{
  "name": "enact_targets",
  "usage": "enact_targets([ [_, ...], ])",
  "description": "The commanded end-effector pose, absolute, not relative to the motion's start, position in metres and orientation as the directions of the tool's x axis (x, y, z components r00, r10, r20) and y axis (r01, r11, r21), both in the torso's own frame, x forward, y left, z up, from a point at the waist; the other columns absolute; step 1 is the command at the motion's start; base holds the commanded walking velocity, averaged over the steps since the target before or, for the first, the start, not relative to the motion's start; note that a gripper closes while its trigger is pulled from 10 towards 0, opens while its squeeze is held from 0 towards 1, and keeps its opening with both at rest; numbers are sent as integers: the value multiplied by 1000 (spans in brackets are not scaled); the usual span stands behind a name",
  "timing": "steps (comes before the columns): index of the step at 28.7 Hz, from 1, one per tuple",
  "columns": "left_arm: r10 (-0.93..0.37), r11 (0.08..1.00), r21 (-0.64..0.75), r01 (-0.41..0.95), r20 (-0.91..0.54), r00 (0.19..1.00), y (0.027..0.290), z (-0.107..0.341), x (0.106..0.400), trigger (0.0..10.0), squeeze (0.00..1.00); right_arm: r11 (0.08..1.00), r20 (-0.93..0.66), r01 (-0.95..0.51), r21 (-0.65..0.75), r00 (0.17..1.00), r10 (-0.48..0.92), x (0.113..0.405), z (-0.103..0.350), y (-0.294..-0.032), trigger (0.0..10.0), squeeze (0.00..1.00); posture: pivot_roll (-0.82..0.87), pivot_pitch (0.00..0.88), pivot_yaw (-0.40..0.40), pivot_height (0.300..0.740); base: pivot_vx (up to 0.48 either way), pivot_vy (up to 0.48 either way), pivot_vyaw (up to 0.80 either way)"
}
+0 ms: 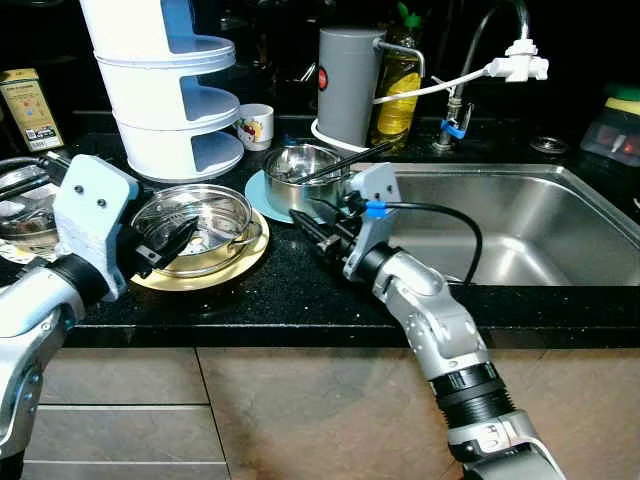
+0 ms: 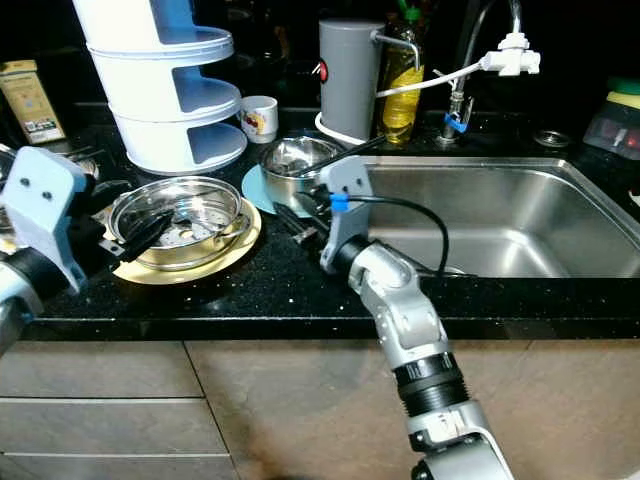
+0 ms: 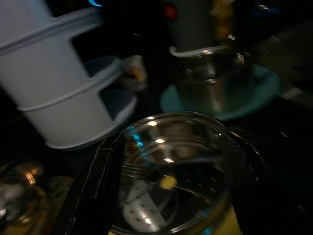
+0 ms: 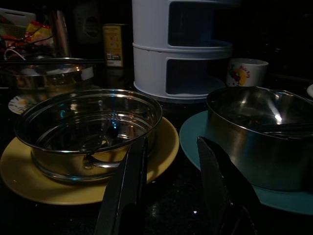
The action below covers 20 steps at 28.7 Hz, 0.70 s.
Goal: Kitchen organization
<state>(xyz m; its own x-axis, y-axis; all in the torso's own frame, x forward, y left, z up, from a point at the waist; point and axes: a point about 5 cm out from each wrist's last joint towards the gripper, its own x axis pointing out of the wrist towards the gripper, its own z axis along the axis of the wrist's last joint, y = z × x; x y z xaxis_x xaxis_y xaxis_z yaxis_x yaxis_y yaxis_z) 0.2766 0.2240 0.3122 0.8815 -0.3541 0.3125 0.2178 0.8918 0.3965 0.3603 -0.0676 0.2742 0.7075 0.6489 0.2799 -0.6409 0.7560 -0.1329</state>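
A steel steamer bowl [image 1: 205, 215] sits on a yellow plate [image 1: 235, 265] on the black counter. My left gripper [image 1: 180, 238] reaches over the bowl's near-left rim, open; in the left wrist view its fingers [image 3: 105, 161] spread on either side of the bowl [image 3: 171, 171]. A small steel pot [image 1: 300, 170] with a utensil in it stands on a teal plate [image 1: 258, 195]. My right gripper [image 1: 312, 228] is low over the counter between the two plates, open with nothing between its fingers [image 4: 129, 181].
A white tiered rack [image 1: 170, 90] and a mug [image 1: 255, 125] stand behind the bowl. A grey jug [image 1: 348, 85], an oil bottle [image 1: 398, 95] and the tap [image 1: 455, 110] line the back. The sink [image 1: 520, 225] lies right. Another steel dish [image 1: 20, 205] sits far left.
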Motion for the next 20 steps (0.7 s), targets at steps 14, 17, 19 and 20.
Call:
enact_targets([
  [14,-290,911,390,133,377,880,235,327,279,10000,0,796,342,-598,-94,732,590,355,281,-67,10000,0,91,272,-31,740,0,0,0],
  [17,-292,909,396,131,381,877,236,330,278,10000,0,800,347,-593,-86,735,582,355,282,-68,10000,0,91,276,-33,740,0,0,0],
  [19,-300,906,402,134,383,874,236,332,277,10000,0,805,354,-588,-81,738,575,356,283,-69,10000,0,92,277,-34,740,0,0,0],
  [20,-307,903,407,139,384,871,236,333,276,10000,0,807,358,-585,-78,739,571,356,283,-69,10000,0,91,278,-34,740,0,0,0],
])
